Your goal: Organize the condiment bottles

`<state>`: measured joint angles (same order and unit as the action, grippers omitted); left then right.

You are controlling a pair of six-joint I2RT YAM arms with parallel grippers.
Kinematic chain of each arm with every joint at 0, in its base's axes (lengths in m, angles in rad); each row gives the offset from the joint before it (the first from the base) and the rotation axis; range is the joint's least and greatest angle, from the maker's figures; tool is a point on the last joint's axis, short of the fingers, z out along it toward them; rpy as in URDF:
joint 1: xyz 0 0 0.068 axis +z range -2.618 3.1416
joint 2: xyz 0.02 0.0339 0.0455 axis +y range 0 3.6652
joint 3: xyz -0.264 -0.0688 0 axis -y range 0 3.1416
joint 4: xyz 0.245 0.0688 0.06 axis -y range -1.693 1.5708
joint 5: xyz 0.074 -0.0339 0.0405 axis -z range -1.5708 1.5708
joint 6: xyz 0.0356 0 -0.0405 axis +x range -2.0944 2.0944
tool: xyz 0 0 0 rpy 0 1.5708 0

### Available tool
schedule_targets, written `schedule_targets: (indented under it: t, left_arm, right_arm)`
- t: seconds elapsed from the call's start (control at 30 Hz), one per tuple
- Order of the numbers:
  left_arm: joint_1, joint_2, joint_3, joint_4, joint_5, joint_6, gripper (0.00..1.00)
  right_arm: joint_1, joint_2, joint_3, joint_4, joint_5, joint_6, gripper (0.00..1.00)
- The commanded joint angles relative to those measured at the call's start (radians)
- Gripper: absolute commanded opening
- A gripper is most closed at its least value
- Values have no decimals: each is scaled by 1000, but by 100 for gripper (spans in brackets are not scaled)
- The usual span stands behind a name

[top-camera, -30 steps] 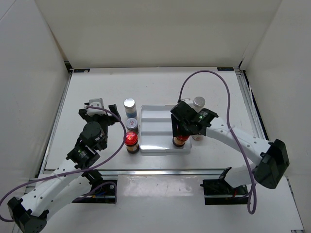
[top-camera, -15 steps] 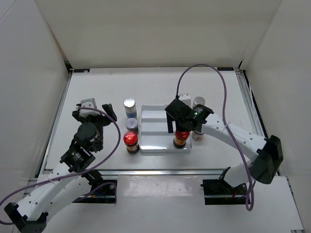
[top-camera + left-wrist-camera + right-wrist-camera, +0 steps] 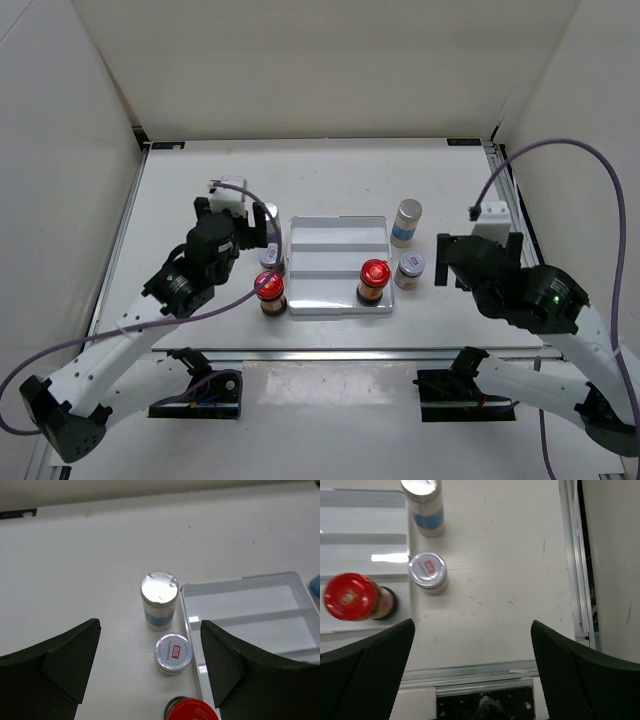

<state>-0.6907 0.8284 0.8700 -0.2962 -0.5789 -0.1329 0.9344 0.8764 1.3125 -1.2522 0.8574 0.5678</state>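
The left gripper (image 3: pixel 149 630) is spread wide and empty, with 1 tall bottle (image 3: pixel 159 600) and 1 short jar (image 3: pixel 173 653) below, between its fingers. The right gripper (image 3: pixel 472 630) is spread and empty too; 1 red-capped bottle (image 3: pixel 357 597) stands in the tray (image 3: pixel 365 540) just ahead of 1 fingertip. The bottles are probably light, rigid and smooth, so pinch the body below the cap.

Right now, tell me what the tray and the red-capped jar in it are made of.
Tray: probably plastic, glossy white; moulded ridges and a bright glare patch. Red-capped jar: cap looks shiny plastic, catching a highlight; body seems clear glass or plastic, brown contents showing through.
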Motion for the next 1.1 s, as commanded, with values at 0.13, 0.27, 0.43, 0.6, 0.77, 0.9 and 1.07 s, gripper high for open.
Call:
schedule_targets:
  t: [0.13,0.27,0.43,0.6,0.77,0.9,1.07]
  left_arm:
    - [-3,38,32,-236,258,-115,92]
    - [-3,64,32,-352,240,-232,99]
    - [-3,64,32,-400,306,-310,99]
    - [-3,101,-3,-443,352,-396,99]
    - [-13,121,-46,-443,410,-458,96]
    - [-32,130,-81,-443,410,-470,96]
    - [-32,162,-81,-443,410,-461,89]
  right_arm:
    - [0,-319,-227,-35,91,131,100]
    - [0,-450,-274,-1,89,132,100]
    - [0,-412,-283,8,71,119,100]
    - [0,-258,-283,28,43,98,100]
    - [0,-220,-283,28,34,89,100]
    - [0,-273,-292,37,34,89,100]
    - [0,-338,-292,37,25,80,100]
